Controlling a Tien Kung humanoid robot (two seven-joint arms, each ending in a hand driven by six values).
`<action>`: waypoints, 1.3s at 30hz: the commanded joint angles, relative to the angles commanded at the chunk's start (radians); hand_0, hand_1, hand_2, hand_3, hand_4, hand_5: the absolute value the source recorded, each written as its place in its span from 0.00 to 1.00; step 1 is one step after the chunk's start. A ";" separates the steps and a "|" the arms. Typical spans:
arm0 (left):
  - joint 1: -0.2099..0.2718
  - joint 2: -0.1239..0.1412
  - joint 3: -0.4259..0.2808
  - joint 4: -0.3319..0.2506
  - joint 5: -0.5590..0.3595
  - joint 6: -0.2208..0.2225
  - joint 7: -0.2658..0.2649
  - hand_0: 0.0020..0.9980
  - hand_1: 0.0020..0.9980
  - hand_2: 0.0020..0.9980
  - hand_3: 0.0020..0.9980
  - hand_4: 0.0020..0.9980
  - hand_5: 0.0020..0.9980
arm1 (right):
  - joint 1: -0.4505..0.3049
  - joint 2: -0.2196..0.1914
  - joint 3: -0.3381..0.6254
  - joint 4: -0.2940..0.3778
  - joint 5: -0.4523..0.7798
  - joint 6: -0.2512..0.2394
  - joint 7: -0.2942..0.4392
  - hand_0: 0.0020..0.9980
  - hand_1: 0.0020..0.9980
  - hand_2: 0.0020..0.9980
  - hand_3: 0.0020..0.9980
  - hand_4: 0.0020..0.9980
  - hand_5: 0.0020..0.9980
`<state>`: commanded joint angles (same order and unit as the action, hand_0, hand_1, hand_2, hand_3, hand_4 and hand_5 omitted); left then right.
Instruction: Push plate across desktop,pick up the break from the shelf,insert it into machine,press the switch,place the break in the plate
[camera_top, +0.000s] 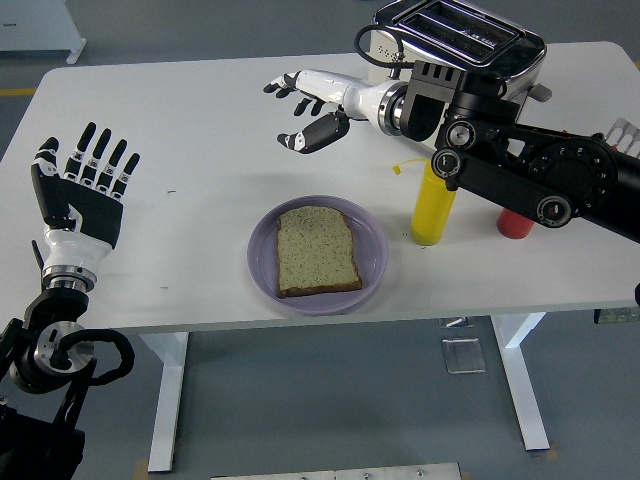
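The bread (316, 249) lies flat on the plate (372, 262), long axis running near-to-far, rounded top toward the toaster (480, 40). The right hand (305, 108) hovers above the table (190, 150), fingers spread, empty. The left hand (85, 185) stands upright, fingers splayed, holding nothing.

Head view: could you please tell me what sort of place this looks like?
Probably a robotics lab staged as a breakfast counter: a white table on a bare grey floor, with a toaster and bread on a purple plate.
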<state>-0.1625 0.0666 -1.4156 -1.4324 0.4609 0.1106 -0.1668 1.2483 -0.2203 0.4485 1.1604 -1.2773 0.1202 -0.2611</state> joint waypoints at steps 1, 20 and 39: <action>0.001 0.000 0.001 0.000 0.000 0.000 0.000 0.85 0.86 0.87 0.78 0.53 1.00 | 0.000 -0.006 0.029 0.009 -0.003 -0.010 0.002 0.70 0.74 0.81 0.84 0.64 0.29; 0.017 0.002 -0.013 -0.009 0.000 0.000 0.001 0.85 0.86 0.88 0.78 0.53 1.00 | -0.218 -0.166 0.560 0.013 0.436 -0.323 0.183 0.77 0.78 0.81 0.82 0.45 0.46; 0.014 0.006 -0.022 -0.017 0.002 0.001 0.000 0.85 0.86 0.88 0.78 0.54 1.00 | -0.605 -0.254 1.005 0.048 0.800 -0.258 0.222 0.82 0.80 0.81 0.82 0.46 0.51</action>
<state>-0.1487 0.0725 -1.4379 -1.4492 0.4625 0.1113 -0.1664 0.6431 -0.4740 1.4535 1.2088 -0.4776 -0.1377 -0.0391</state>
